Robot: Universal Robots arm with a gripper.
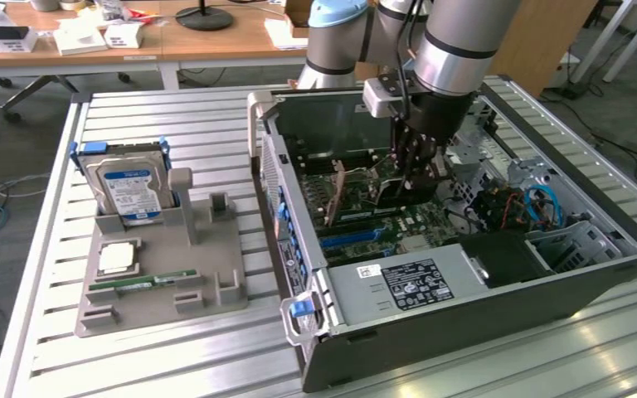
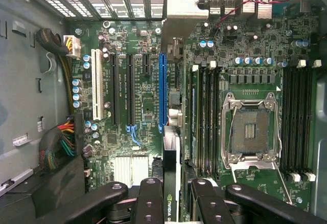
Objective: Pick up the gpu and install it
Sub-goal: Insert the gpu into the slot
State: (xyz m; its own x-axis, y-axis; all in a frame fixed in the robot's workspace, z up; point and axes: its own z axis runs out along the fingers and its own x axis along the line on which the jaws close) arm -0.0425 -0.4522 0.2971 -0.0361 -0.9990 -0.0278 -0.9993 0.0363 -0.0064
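My gripper (image 1: pixel 411 176) reaches down into the open computer case (image 1: pixel 584 278), over the motherboard. It is shut on the gpu (image 1: pixel 394 196), a thin dark card held on edge. In the wrist view the gpu (image 2: pixel 171 180) stands edge-on between my two black fingers (image 2: pixel 149 203), with a green logo on its edge. Its silver bracket (image 2: pixel 181 4) stands short of the case's rear slots. The card hangs in line with the long blue slot (image 2: pixel 162 88) on the motherboard (image 2: pixel 143 116). I cannot tell whether its lower edge touches the slot.
A grey holder (image 1: pixel 169 278) beside the case carries a silver hard drive (image 1: pixel 128 189), a CPU chip (image 1: pixel 117 258) and a green RAM stick (image 1: pixel 142 283). Inside the case are the power supply (image 1: pixel 407 282), cable bundles (image 2: pixel 59 142), an empty CPU socket (image 2: pixel 250 129) and RAM slots (image 2: pixel 296 121).
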